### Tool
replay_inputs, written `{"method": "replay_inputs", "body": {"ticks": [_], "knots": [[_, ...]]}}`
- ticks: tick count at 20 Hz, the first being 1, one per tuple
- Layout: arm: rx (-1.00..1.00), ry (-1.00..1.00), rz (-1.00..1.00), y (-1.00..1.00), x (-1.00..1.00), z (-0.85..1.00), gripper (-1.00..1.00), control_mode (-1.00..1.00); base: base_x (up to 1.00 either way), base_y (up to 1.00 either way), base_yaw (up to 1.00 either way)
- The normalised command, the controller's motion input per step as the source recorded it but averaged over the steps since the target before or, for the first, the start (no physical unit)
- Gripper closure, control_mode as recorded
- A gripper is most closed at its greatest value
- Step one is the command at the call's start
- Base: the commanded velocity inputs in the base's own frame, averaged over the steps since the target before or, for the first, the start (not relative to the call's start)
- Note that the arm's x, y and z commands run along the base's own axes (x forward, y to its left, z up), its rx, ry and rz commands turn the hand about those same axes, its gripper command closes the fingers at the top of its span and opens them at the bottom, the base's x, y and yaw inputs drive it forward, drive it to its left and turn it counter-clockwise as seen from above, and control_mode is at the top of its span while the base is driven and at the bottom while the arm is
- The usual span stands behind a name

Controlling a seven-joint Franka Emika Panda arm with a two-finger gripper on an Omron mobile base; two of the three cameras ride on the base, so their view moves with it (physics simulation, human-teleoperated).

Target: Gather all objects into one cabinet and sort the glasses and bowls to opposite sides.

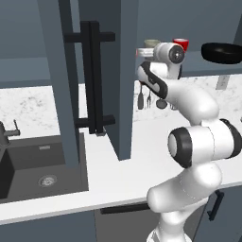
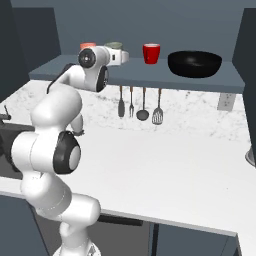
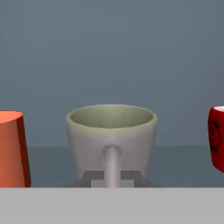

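On the slate-blue shelf [image 2: 150, 75] four vessels are seen in a row. The orange cup [image 2: 87, 46] stands farthest toward nine o'clock, mostly hidden behind the white arm [image 2: 55, 115]. The greyish-tan cup [image 2: 114, 46] stands just beside it, with the arm's white hand directly in front of it; whether the jaws are closed on it cannot be made out here. The red cup [image 2: 151, 53] is set apart toward three o'clock, and the wide black bowl [image 2: 194, 64] lies beyond it. Four metal utensils [image 2: 139, 103] hang below the shelf, above the white bench [image 2: 170, 170].
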Motion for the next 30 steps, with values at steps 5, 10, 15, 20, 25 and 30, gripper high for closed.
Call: {"method": "replay_inputs", "body": {"ticks": [5,10,15,20,25,30], "knots": [[-0.04,0.0,0.0,-0.24,0.74,-0.04,-1.0,-1.0,0.0,0.0,0.0],[-0.03,0.0,0.0,-0.39,0.27,0.0,-1.0,-1.0,0.0,0.0,0.0],[0.0,0.0,0.0,-0.44,0.08,0.0,-1.0,-1.0,0.0,0.0,0.0],[0.0,0.0,0.0,-0.6,-0.05,0.28,-1.0,-1.0,0.0,0.0,0.0],[-0.13,0.25,0.0,-0.43,-0.7,0.95,-1.0,-1.0,0.0,0.0,0.0],[-0.18,0.08,0.0,-0.73,-1.0,0.83,-1.0,-1.0,0.0,0.0,0.0]]}}
